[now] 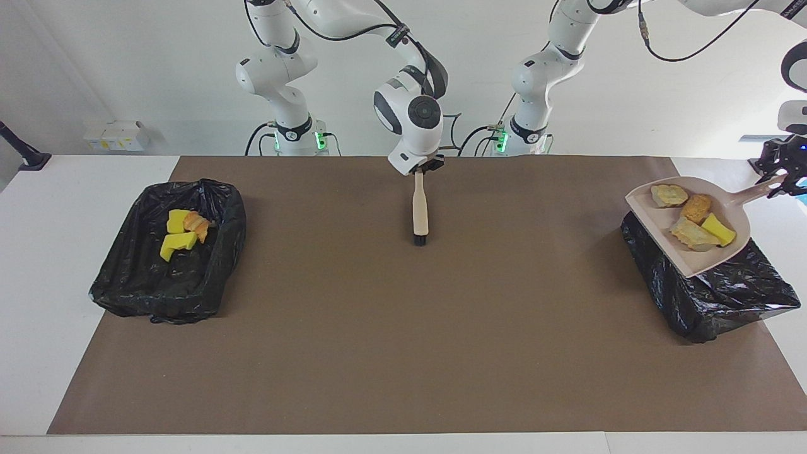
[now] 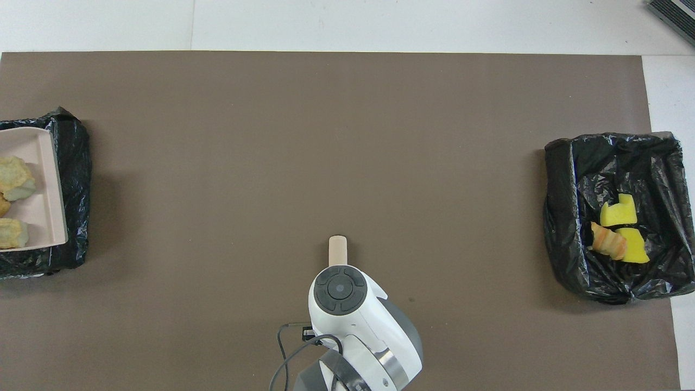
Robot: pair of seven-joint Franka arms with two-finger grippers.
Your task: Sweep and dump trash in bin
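My left gripper (image 1: 780, 181) is shut on the handle of the beige dustpan (image 1: 656, 217), which hangs raised over the black-bagged bin (image 1: 719, 299) at the left arm's end of the table. In the pan lie several pieces of trash (image 1: 692, 233): tan bread-like lumps and a yellow sponge piece. In the overhead view only the dustpan's mouth (image 2: 43, 190) and some trash (image 2: 13, 176) show, over the bin (image 2: 73, 163). My right gripper (image 1: 420, 169) is shut on the brush (image 1: 419, 211) over the mat's middle, bristles pointing down at the mat. The brush's end (image 2: 337, 248) pokes out from under the arm.
A second black-bagged bin (image 1: 208, 277) stands at the right arm's end, holding two yellow sponge pieces and a bread lump (image 1: 197, 225); in the overhead view this bin (image 2: 564, 217) shows the same scraps. A brown mat (image 1: 403, 347) covers the table.
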